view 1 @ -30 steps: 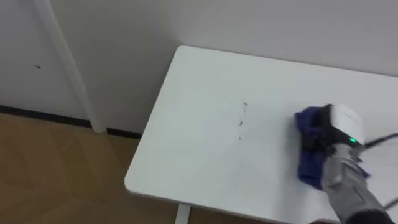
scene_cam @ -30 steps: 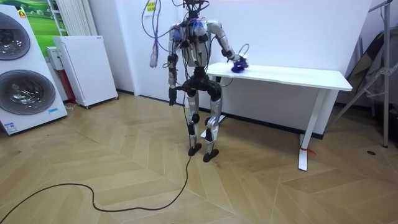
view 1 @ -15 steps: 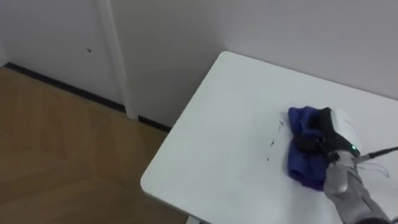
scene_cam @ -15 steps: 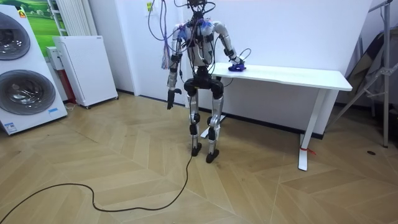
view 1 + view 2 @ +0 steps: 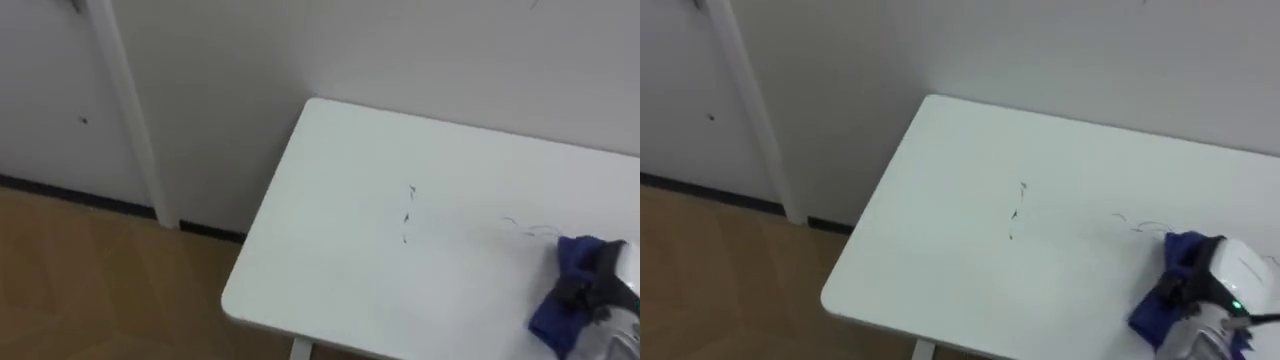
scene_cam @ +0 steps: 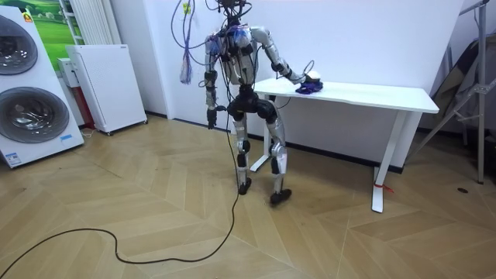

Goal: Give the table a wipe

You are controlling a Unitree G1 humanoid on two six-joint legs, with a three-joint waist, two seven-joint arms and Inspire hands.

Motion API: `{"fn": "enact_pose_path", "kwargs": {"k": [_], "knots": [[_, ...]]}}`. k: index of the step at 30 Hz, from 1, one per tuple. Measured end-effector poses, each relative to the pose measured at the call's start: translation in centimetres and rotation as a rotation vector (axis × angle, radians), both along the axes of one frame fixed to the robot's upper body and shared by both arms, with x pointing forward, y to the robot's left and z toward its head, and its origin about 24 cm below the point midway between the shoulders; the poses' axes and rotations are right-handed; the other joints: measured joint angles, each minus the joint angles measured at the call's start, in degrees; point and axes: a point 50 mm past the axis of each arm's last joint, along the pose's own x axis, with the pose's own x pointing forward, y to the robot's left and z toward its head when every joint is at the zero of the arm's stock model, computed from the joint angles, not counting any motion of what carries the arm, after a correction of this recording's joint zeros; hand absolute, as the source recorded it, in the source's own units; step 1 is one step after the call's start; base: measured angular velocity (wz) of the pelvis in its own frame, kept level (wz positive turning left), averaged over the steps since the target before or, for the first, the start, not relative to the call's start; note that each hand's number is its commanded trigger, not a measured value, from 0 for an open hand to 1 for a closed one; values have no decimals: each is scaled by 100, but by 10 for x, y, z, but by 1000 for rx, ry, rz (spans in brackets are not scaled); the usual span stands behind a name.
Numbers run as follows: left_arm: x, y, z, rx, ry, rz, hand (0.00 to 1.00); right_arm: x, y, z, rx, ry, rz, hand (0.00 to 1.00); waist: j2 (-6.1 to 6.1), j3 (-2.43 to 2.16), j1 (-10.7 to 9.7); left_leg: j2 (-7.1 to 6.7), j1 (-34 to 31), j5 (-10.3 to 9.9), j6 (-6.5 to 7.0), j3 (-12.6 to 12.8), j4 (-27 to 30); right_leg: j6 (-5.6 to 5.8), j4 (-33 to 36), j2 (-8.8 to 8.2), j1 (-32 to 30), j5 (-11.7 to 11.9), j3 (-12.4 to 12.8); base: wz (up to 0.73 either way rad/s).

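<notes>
No writing can be read anywhere. In the room view a small yellow sticker [image 6: 186,8] sits high on the white far wall [image 6: 372,39]. A pale label [image 6: 11,159] is stuck low on the front of the white washing machine [image 6: 31,116] at the far left. The print on both is too small to make out. The thin dark scribbles [image 5: 408,212] on the white rectangular table top [image 5: 330,250] form no letters.

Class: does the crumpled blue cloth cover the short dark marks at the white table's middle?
No, the crumpled blue cloth lies apart, right of the short dark marks.
</notes>
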Motion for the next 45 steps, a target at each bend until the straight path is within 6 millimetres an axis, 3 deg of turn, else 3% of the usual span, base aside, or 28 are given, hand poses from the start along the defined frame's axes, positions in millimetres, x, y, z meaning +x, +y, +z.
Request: {"fn": "enact_pose_path", "kwargs": {"k": [1, 2, 3, 4, 6, 9, 11, 12, 13, 14, 15, 16, 18, 19, 20, 22, 23, 24, 25, 27, 28, 30, 31, 32, 35, 37, 43, 45], "knots": [[12, 2, 2, 7, -15, -30, 0, 27, 30, 11, 30, -38, 114, 100, -25, 47, 150, 58, -194, 3, -69, -155, 118, 53, -265, -73, -69, 80, 13, -55], [19, 2, 3, 10, -26, -43, 0, 40, 46, 17, 45, -56, 173, 100, -44, 79, 166, 50, -295, 3, -86, -318, 192, 59, -433, -95, -72, 133, 19, -22], [36, 1, 5, 12, -60, -72, 0, 59, 69, 30, 64, -96, 269, 100, -88, 128, 206, 36, -572, 5, -145, -668, 355, 85, -769, -95, -43, 270, 20, 34], [49, -3, 7, 8, -89, -96, 0, 73, 81, 43, 73, -143, 330, 100, -132, 150, 234, 32, -845, 32, -232, -972, 478, 93, -966, -95, -54, 402, -5, 60], [59, -6, 8, 4, -106, -121, 0, 82, 88, 53, 72, -172, 373, 100, -235, 153, 274, 26, -1055, 127, -338, -1249, 489, 106, -1042, -176, -84, 559, -56, 77], [40, -2, 5, 14, -62, -97, 0, 73, 83, 43, 62, -140, 378, 100, -409, 150, 298, 77, -931, 183, -618, -1486, 384, 113, -1148, -257, -44, 622, -188, 54], [18, 1, 3, 17, -23, -62, 0, 60, 77, 34, 59, -140, 380, 100, -408, 151, 154, 242, -800, 190, -880, -1541, 315, 66, -1235, -43, -9, 674, -292, 69], [7, 3, 4, 23, -11, -36, 0, 52, 70, 29, 64, -144, 358, 100, -424, 153, -33, 372, -756, 226, -1085, -1510, 273, 227, -1220, 86, 42, 754, -693, 104], [-4, 2, 2, 21, 11, -31, 0, 40, 58, 22, 48, -140, 332, 100, -320, 95, -252, 609, -727, 346, -1295, -1402, 218, 278, -1026, 203, 189, 543, -1027, 113], [-9, 2, 2, 21, 19, -30, 0, 35, 51, 21, 39, -139, 321, 100, -284, 92, -327, 723, -677, 441, -1379, -1303, 129, 240, -958, 271, 239, 405, -1124, 95], [-17, 1, 2, 18, 37, -26, 0, 22, 34, 18, 9, -132, 286, 100, -275, 64, -398, 828, -553, 670, -1452, -1048, -101, 155, -817, 339, 237, 210, -1171, 54], [-25, -2, 0, 13, 57, -26, 0, 11, 17, 16, -19, -124, 237, 100, -250, 48, -446, 795, -427, 704, -1402, -737, -151, 88, -798, 403, 269, 126, -1179, 36], [-28, -4, -1, 5, 62, -16, 0, 3, 2, 17, -42, -116, 191, 100, -218, 53, -451, 603, -261, 709, -1296, -491, -153, -5, -834, 460, 360, 76, -1211, 11], [-27, -6, -1, 0, 58, -12, 0, 4, 0, 19, -45, -112, 197, 100, -142, 71, -467, 483, -159, 690, -1239, -485, -175, -65, -839, 508, 413, 51, -1207, 0], [-27, -8, -2, -5, 54, -6, 0, 6, 1, 20, -40, -109, 201, 100, -154, 90, -424, 441, -93, 681, -1215, -486, -240, -93, -835, 538, 416, 37, -1174, -26], [-25, -19, -6, -37, 48, -8, 0, 20, 14, 25, -41, -102, 253, 100, 73, 93, -248, 401, 240, 663, -1186, -505, -524, -189, -820, 697, 367, 32, -835, -67], [-25, -22, -7, -47, 48, -6, 0, 23, 17, 26, -46, -97, 267, 100, 111, 81, -175, 375, 315, 663, -1186, -499, -609, -198, -816, 741, 318, 30, -683, -105], [-24, -27, -8, -62, 45, -3, 0, 32, 28, 30, -65, -87, 309, 100, 148, 72, 41, 308, 461, 661, -1181, -490, -791, -202, -780, 824, 179, 32, -376, -120], [-24, -29, -8, -68, 44, 0, 0, 43, 40, 37, -73, -91, 350, 100, 153, 74, 188, 254, 507, 663, -1177, -493, -966, -238, -699, 888, -47, 50, -121, -119], [-23, -30, -8, -73, 42, 0, 0, 54, 55, 45, -89, -103, 403, 100, 126, 70, 253, 202, 516, 693, -1151, -529, -1206, -349, -632, 964, -264, 132, 106, -72], [-20, -30, -7, -74, 37, -1, 0, 55, 63, 47, -86, -114, 429, 100, 50, 111, 212, 169, 507, 722, -1134, -544, -1276, -358, -624, 965, -327, 154, 140, -31], [-16, -30, -6, -74, 22, -1, 0, 55, 64, 46, -82, -116, 432, 100, -62, 141, 167, 138, 486, 733, -1125, -589, -1329, -340, -673, 960, -332, 174, 132, 7], [-17, -28, -5, -70, 25, 3, 0, 52, 62, 44, -81, -111, 425, 100, -144, 104, 36, 127, 422, 732, -1123, -685, -1330, -330, -750, 959, -291, 205, 65, 26], [-17, -27, -5, -66, 27, 4, 0, 50, 60, 41, -79, -110, 416, 100, -155, 102, -16, 119, 406, 733, -1122, -720, -1339, -325, -760, 959, -283, 214, 54, 35], [-21, -24, -4, -57, 28, 19, 0, 27, 46, 23, -53, -128, 348, 100, -239, 86, -335, 53, 458, 741, -1086, -927, -1330, -257, -1044, 933, -5, 258, -45, 48], [-24, -16, -2, -28, 32, 35, 0, -1, 24, 9, -44, -151, 229, 100, -277, 65, -608, -17, 570, 741, -1048, -924, -1343, -169, -1381, 914, 358, 275, -37, 61], [-45, 11, 8, 84, 51, 116, 0, -79, -40, -7, -121, -124, -99, 100, -379, -16, -805, -142, 858, 671, -920, -771, -1406, -32, -1736, 842, 876, 321, -40, 13], [-46, 13, 8, 91, 51, 120, 0, -88, -51, -6, -143, -110, -129, 100, -352, -24, -797, -158, 912, 634, -864, -759, -1426, -6, -1737, 829, 905, 328, -39, 0]]}}
